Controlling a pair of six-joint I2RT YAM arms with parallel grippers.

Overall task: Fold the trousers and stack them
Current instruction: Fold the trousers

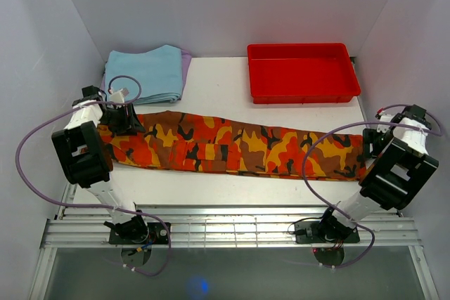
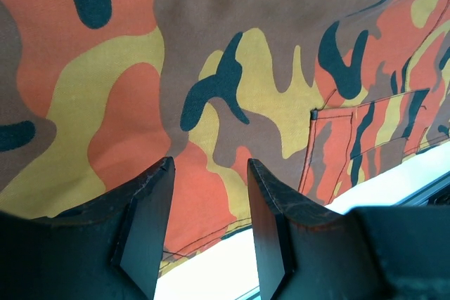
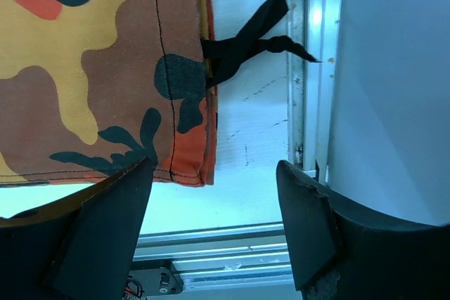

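Table [image 1: 211, 93] | trousers [image 1: 232, 147] laid flat | left gripper [image 2: 209, 165], right gripper [image 3: 214, 166]: jaws apart

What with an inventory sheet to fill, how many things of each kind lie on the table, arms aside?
Trousers, camouflage: 1
Folded cloth, light blue: 1 (a lilac edge shows beneath; cannot tell if it is separate)
Tray, red: 1
Total: 3

Camouflage trousers [image 1: 232, 147], orange, red, yellow, black patches, lying flat, stretched out sideways
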